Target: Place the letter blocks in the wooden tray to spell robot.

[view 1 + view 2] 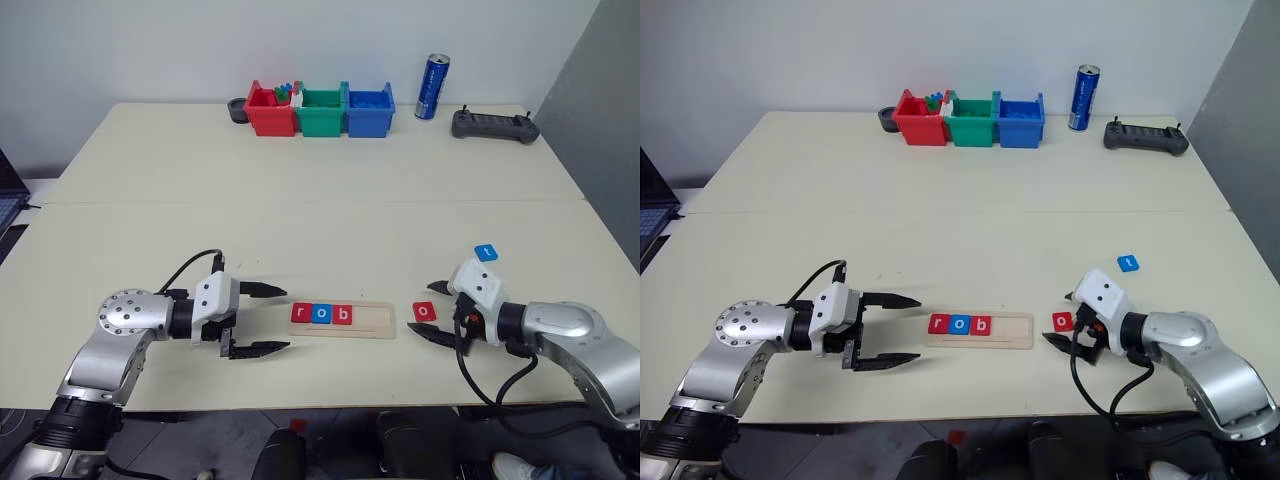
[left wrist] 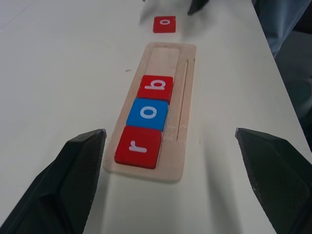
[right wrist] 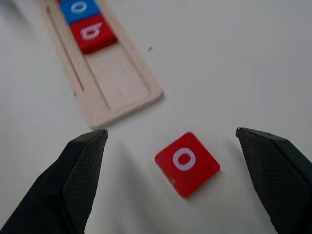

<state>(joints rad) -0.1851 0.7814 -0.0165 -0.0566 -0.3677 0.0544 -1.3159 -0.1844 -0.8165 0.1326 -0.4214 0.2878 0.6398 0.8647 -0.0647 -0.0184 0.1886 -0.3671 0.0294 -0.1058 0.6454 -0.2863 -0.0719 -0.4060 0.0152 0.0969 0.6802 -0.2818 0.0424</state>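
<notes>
We are seeing silver-grey metal arms with round, bolt-studded joints — each ending in a white wrist block. Black cables are looping beside both wrists, and textured black fingers (image 2: 58,185) are tapering to points.

Three letter blocks (image 1: 321,314) in wooden tray (image 1: 372,331).

wooden tray (image 3: 105,83): upper end cut off at top edge, right wrist view | small parts in red bin (image 1: 270,108): too small to identify | laptop (image 1: 8,205): cropped at left edge
</notes>
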